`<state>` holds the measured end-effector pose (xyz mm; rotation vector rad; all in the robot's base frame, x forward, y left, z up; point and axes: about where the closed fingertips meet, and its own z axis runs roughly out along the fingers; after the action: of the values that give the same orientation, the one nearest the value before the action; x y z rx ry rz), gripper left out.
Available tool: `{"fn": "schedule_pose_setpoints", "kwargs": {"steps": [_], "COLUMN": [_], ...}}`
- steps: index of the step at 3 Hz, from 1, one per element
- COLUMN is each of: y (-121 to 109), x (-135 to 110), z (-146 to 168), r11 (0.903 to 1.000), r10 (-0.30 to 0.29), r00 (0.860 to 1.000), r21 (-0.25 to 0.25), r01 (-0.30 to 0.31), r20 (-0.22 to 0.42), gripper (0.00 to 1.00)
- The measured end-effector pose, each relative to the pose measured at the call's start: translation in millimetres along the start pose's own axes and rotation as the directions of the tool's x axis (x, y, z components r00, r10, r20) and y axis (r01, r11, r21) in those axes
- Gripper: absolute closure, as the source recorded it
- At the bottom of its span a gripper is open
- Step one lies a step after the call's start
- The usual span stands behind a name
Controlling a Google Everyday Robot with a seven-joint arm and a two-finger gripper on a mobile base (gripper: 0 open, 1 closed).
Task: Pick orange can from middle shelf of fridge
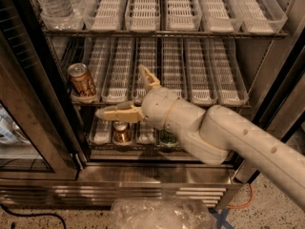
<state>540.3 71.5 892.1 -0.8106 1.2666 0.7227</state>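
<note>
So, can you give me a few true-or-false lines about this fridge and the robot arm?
1. The end effector is gripping the orange can. False: it is open and empty, just right of the can and not touching it.
2. The orange can stands at the left front of the middle shelf. True.
3. Water bottles sit at the left of the top shelf. True.
4. The bottom shelf holds nothing. False: a brown can and a green can stand there.
</note>
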Motion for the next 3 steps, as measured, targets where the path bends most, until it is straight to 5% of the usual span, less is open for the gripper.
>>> {"fn": "schedule_pose_setpoints", "kwargs": {"steps": [1, 3], "y": [30, 25], "x": [9, 40], "z": [17, 45], "r11": [0.9995, 0.9909], "r10": [-0.007, -0.040], "r00": [1.000, 0.995], "r21": [0.030, 0.125], "r01": [0.007, 0.051], "r20": [0.000, -0.095], "gripper": [0.00, 0.00]}}
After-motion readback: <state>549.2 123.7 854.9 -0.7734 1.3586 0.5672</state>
